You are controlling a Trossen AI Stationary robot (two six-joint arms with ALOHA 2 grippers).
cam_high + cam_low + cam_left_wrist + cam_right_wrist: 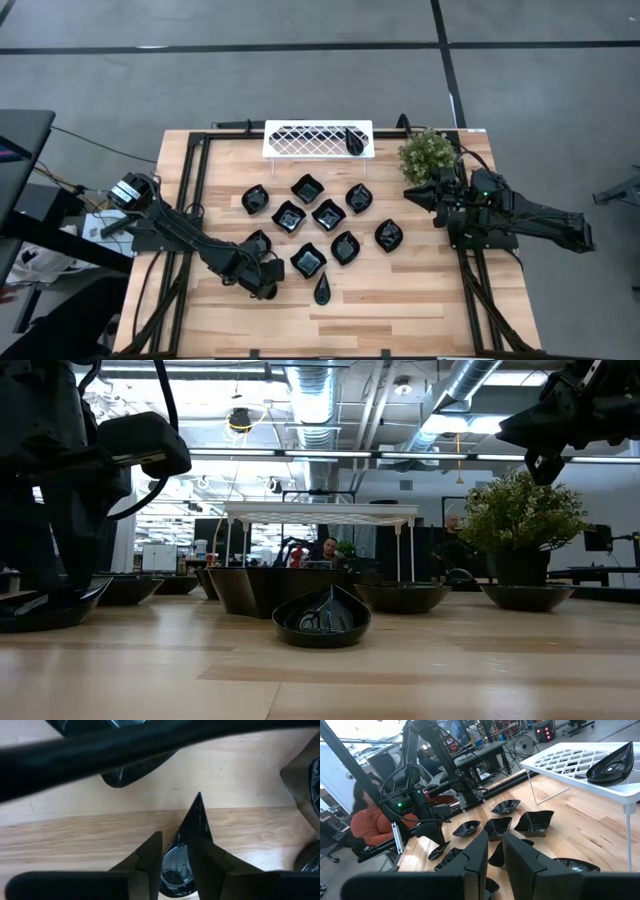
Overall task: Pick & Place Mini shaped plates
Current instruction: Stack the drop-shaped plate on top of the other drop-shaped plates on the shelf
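- The left gripper is standing low at the front-left part of the wooden table, and its jaws are closing around the rim of a slim teardrop plate; the pointed tip is sticking out past the fingers.
- The other mini shaped plates are lying in a loose cluster in the middle of the table, glossy and black, some with wavy edges, some leaf-like.
- One teardrop dish is lying alone near the front edge, with bare wood in front of it and on both sides.
- One more black dish is sitting on the right end of the white lattice tray, which is standing on thin legs at the back edge.
- The right gripper is waiting high above the right side, beside a small potted plant; its jaws are standing close together, holding nothing.
- The front strip and the right-hand part of the table are giving free room for moving.
- Beyond the left side, a person in a red top is sitting.
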